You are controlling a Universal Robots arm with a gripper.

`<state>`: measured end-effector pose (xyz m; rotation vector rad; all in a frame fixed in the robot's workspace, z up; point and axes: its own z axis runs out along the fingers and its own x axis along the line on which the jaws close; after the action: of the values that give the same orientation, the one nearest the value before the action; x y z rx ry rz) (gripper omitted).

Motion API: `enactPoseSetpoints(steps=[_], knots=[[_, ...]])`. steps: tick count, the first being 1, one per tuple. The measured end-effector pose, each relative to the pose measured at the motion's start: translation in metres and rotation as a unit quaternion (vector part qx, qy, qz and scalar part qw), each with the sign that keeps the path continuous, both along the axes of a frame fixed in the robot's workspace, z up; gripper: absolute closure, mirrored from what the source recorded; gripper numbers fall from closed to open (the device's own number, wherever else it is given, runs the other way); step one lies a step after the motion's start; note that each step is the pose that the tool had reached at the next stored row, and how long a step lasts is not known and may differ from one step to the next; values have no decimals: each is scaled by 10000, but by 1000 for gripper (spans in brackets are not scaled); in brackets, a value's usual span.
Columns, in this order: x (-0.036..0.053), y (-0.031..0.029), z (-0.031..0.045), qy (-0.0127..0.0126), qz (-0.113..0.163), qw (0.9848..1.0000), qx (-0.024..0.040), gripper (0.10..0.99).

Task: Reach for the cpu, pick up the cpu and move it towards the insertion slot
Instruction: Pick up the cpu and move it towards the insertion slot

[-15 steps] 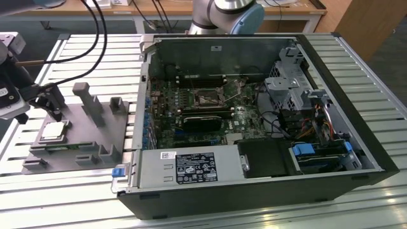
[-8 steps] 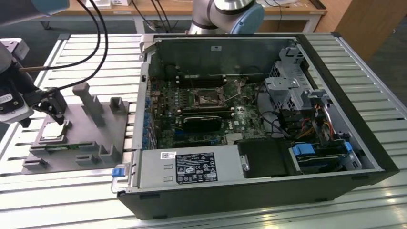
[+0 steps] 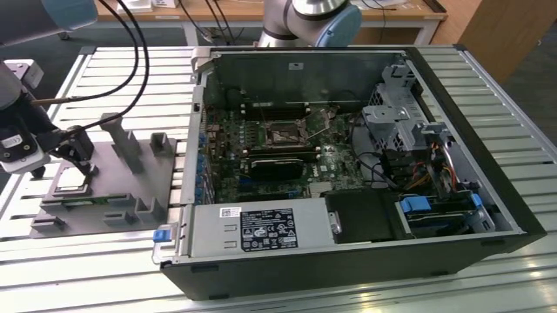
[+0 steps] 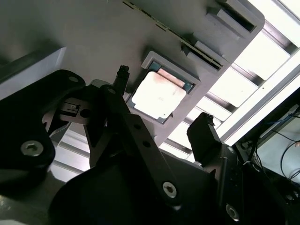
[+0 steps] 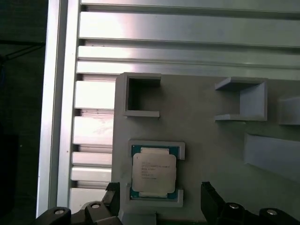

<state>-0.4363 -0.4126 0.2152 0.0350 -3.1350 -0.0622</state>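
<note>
The cpu (image 3: pixel 72 182) is a flat square chip with a silver top, lying in a shallow framed pocket of the grey fixture (image 3: pixel 139 195) at the exterior view's left. My gripper (image 3: pixel 77 163) hovers just above it, open. In both wrist views the dark fingers (image 5: pixel 207 194) stand apart on either side of the cpu (image 5: pixel 153 171), not touching it. From the second wrist view the cpu (image 4: pixel 157 95) lies between the fingertips (image 4: pixel 123 71). The insertion slot (image 3: pixel 286 135) is the square socket on the motherboard inside the open computer case.
The open computer case (image 3: pixel 500 195) lies to the exterior view's right of the fixture, with a power supply (image 3: pixel 257 228), a drive cage (image 3: pixel 400 114) and cables. Grey posts (image 3: pixel 122 140) and open brackets (image 5: pixel 140 96) rise from the fixture. Everything rests on a slatted metal table (image 3: pixel 87 261).
</note>
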Motion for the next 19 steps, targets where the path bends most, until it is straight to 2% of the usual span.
enactPoseSetpoints(steps=[2, 6, 17, 18, 19], knots=[[0, 0, -24, -8, -1, 10000, 8, 310], [-10, -1, -68, -16, 0, 10000, 64, 310], [-27, 18, -211, -19, -1, 10000, 57, 310], [-30, 22, -224, -21, 0, 10000, 57, 322], [-33, 33, -228, -24, 0, 10000, 55, 384]])
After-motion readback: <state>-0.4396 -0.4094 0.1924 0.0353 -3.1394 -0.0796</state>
